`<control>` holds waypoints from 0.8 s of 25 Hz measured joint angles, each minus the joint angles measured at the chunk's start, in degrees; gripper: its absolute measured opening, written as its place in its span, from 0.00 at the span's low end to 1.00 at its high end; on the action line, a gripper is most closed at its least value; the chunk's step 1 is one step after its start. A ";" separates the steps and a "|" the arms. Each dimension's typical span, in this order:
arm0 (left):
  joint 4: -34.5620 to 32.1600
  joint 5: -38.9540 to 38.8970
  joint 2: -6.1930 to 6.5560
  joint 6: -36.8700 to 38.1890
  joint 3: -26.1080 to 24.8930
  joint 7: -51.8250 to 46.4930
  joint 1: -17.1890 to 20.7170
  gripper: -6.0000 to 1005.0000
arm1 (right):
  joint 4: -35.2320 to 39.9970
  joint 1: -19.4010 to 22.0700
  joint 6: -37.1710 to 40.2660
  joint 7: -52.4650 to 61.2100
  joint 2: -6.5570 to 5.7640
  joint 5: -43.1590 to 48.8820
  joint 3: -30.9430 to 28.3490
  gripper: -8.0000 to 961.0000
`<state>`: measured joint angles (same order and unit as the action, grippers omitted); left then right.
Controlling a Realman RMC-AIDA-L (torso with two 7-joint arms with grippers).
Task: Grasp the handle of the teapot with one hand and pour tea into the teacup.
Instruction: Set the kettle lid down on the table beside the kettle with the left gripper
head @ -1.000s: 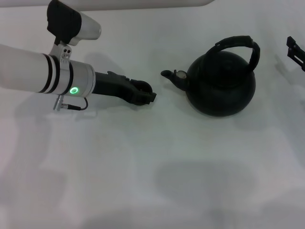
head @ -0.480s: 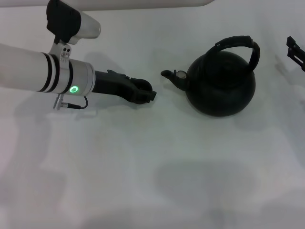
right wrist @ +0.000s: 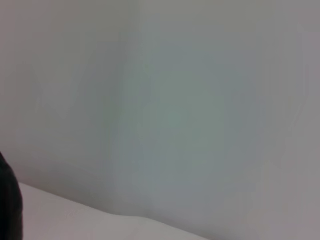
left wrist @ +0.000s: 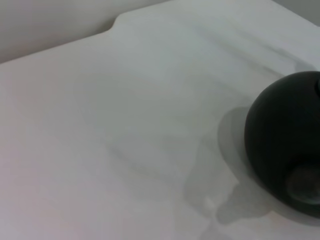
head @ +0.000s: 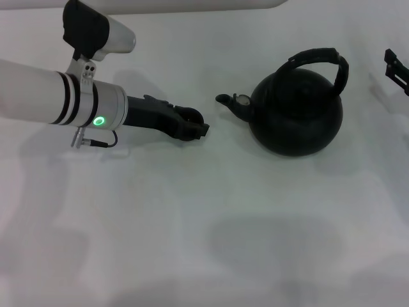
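Observation:
The teapot [head: 295, 114] is a large round black pot standing on the white table at centre right, its short spout [head: 229, 102] pointing left. Its thick black arched handle [head: 321, 59] rises over the top with nothing holding it. My left gripper [head: 193, 125] lies low on the table just left of the spout, a small gap away. A small dark round shape at its tip looks like the teacup [head: 190, 115], merged with the black gripper. The left wrist view shows the teapot's body [left wrist: 282, 145]. My right gripper [head: 397, 69] hangs at the far right edge, apart from the teapot.
The white table [head: 211, 217] spreads bare in front of the teapot and the left arm. A pale wall edge runs along the back. The right wrist view shows mostly blank wall with a dark sliver at one edge.

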<state>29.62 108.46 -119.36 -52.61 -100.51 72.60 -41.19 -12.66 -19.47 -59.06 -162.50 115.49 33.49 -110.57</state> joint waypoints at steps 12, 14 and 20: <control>0.43 -0.30 -0.01 0.84 1.28 -0.50 0.38 0.73 | 0.01 0.23 -0.09 0.00 0.00 0.00 0.00 0.89; 0.34 -0.10 -0.01 1.27 1.44 -0.51 0.46 0.74 | 0.05 0.24 -0.11 0.00 -0.01 -0.01 -0.01 0.89; 0.32 -0.11 0.00 1.89 1.51 -0.52 0.45 0.78 | 0.08 0.23 -0.18 0.00 0.00 0.00 0.00 0.89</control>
<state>29.94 108.35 -119.36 -50.72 -99.00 72.08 -40.75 -12.57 -19.25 -59.24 -162.50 115.49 33.49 -110.57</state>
